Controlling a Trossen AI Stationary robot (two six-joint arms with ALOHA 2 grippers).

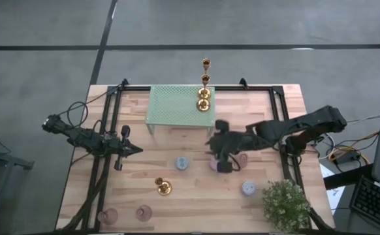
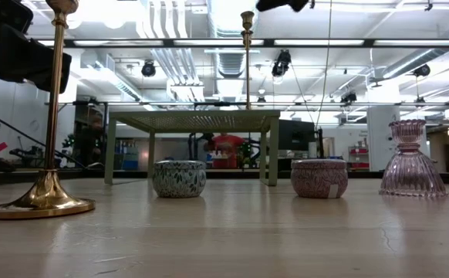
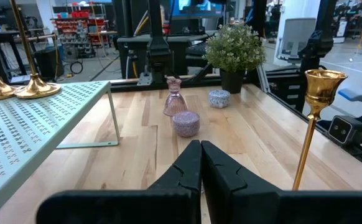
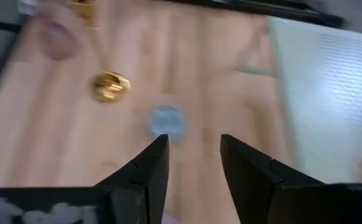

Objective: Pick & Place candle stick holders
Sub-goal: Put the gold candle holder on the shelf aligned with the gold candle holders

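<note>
No text, label, brand, number or sign can be read in any of the views. The lilac candle holder standing right of the mint-green rack in the low view carries a small pale patch low on its side that may be a sticker, but nothing on it is legible. The shelves and equipment in the room beyond the worktop show only coloured shapes, no lettering that can be made out.
</note>
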